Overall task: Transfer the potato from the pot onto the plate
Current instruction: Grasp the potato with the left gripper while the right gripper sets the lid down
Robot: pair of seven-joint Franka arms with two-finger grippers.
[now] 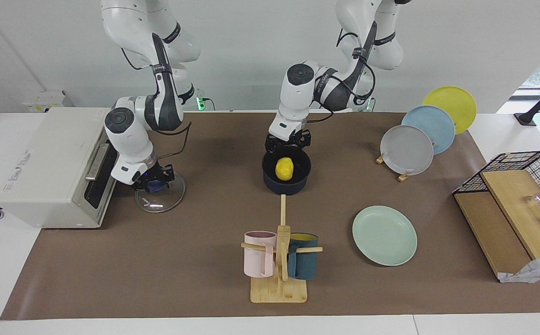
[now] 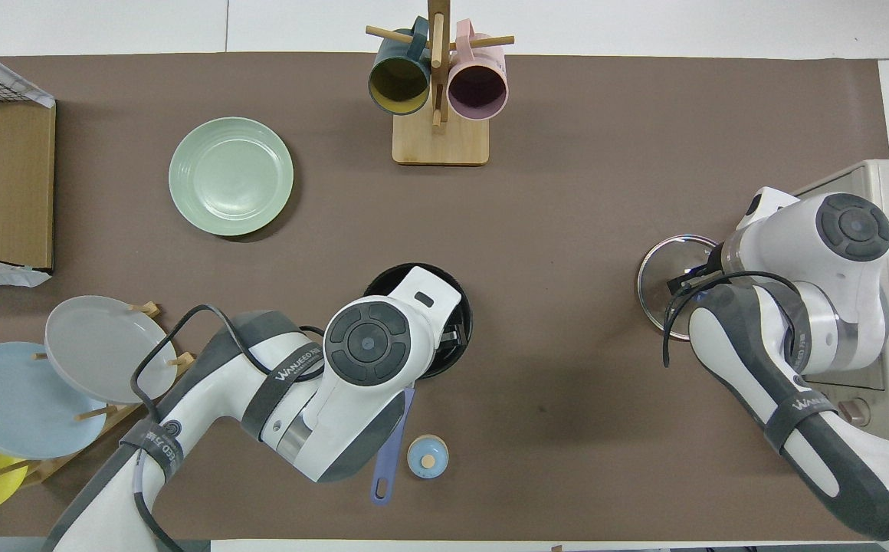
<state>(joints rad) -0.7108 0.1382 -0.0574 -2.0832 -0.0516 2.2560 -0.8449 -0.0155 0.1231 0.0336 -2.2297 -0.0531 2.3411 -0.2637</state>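
The yellow potato (image 1: 284, 169) lies inside the dark navy pot (image 1: 279, 187) at the middle of the table. My left gripper (image 1: 287, 143) hangs just above the pot's rim on the robots' side, fingers spread, holding nothing. In the overhead view the left hand covers the potato and most of the pot (image 2: 461, 307); the pot's blue handle (image 2: 389, 454) points toward the robots. The mint-green plate (image 1: 384, 235) lies bare, farther from the robots, toward the left arm's end; it also shows in the overhead view (image 2: 231, 175). My right gripper (image 1: 156, 182) is low over a glass lid (image 1: 167, 201).
A mug tree (image 1: 279, 260) with a pink and a teal mug stands farther from the robots than the pot. A rack of grey, blue and yellow plates (image 1: 407, 150) and a wire basket (image 1: 526, 172) are at the left arm's end. A white oven (image 1: 51, 163) is at the right arm's end. A small blue disc (image 2: 427, 457) lies beside the pot handle.
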